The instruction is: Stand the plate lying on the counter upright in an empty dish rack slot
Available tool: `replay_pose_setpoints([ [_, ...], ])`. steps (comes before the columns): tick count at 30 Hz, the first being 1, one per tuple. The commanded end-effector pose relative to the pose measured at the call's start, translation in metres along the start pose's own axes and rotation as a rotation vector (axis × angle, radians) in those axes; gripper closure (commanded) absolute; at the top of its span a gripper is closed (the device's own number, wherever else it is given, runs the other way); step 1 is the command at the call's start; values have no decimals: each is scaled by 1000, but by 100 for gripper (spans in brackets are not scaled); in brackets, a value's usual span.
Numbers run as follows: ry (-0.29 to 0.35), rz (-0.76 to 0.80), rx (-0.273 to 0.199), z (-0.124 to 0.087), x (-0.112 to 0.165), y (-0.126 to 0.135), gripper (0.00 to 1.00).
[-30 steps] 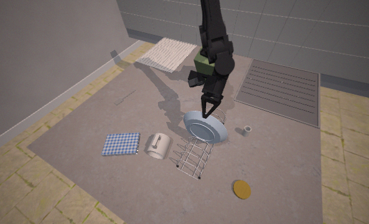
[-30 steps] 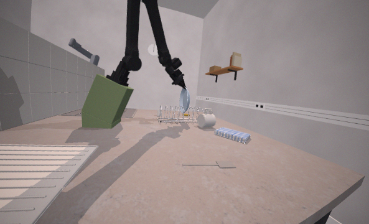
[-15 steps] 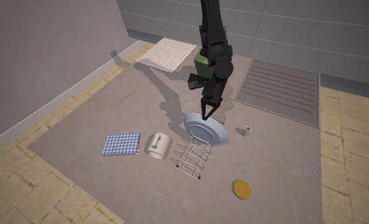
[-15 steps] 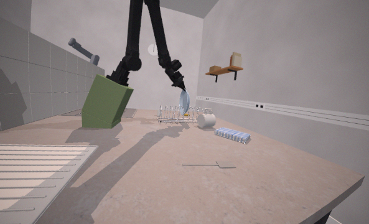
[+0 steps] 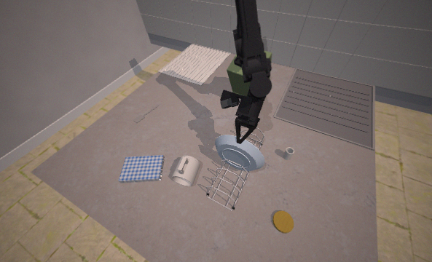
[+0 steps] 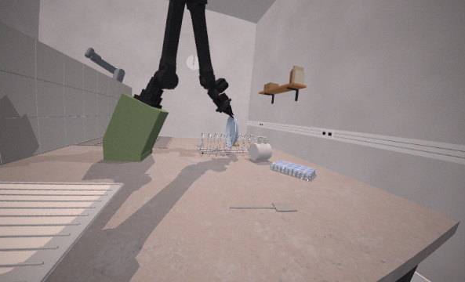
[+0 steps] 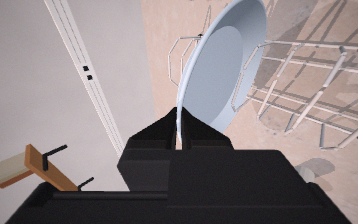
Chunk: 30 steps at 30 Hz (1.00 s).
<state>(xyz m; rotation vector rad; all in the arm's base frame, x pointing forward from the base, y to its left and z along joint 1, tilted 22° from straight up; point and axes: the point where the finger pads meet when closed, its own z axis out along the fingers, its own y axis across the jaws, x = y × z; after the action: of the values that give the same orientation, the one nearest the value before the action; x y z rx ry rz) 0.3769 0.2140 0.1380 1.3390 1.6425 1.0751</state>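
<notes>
A pale blue plate [image 5: 240, 152] stands nearly upright among the wire hoops of the dish rack [image 5: 230, 174]. My gripper [image 5: 242, 138] is shut on the plate's top rim and holds it from above. In the exterior view the plate [image 6: 231, 131] stands edge-on, its lower part between the rack's [image 6: 226, 144] hoops, with my gripper [image 6: 230, 114] at its top. In the wrist view my fingers pinch the rim of the plate [image 7: 223, 65], and the rack's wires [image 7: 310, 90] lie to its right. I cannot tell whether the plate rests on the rack's rails.
A white mug [image 5: 186, 170] lies on its side left of the rack, with a blue checked cloth [image 5: 142, 168] beyond it. A small cup [image 5: 288, 153] stands to the right, an orange disc [image 5: 283, 221] in front. A green block [image 6: 133, 128] stands on the counter.
</notes>
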Motion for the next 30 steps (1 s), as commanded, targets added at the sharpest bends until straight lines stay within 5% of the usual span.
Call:
replay_pose_setpoints([
  [1,9,30,-69,-2,2,27,100],
  [16,8,31,-68,-2,1,26,100],
  [22,2,8,-31,6,0,4,100],
  [30,3,11,-38,14,0,-1,100],
])
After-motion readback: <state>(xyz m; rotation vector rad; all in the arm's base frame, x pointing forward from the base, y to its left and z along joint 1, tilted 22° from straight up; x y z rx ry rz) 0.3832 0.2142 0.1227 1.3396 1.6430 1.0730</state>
